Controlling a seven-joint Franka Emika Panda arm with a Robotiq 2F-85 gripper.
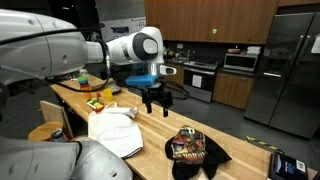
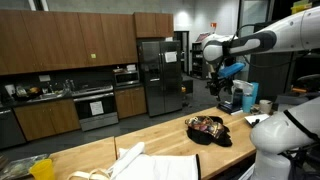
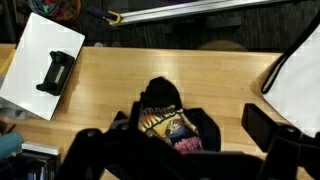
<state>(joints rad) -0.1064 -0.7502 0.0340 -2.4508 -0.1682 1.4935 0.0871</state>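
A crumpled black T-shirt with a colourful print (image 3: 168, 124) lies on the wooden counter (image 3: 120, 95). In the wrist view it sits straight below my gripper (image 3: 178, 142), between the two dark fingers (image 3: 268, 128). The jaws stand wide apart with nothing between them. In both exterior views the gripper (image 1: 153, 98) (image 2: 214, 84) hangs well above the counter, apart from the shirt (image 1: 190, 149) (image 2: 207, 128). Nothing is held.
A white cloth (image 1: 115, 130) (image 2: 150, 163) (image 3: 300, 80) lies on the counter beside the shirt. A white board with a black clamp-like piece (image 3: 45, 65) sits on the counter, partly over its edge. Yellow items (image 1: 95, 101) stand at the counter's far end. Kitchen cabinets and a steel fridge (image 2: 160, 75) line the back.
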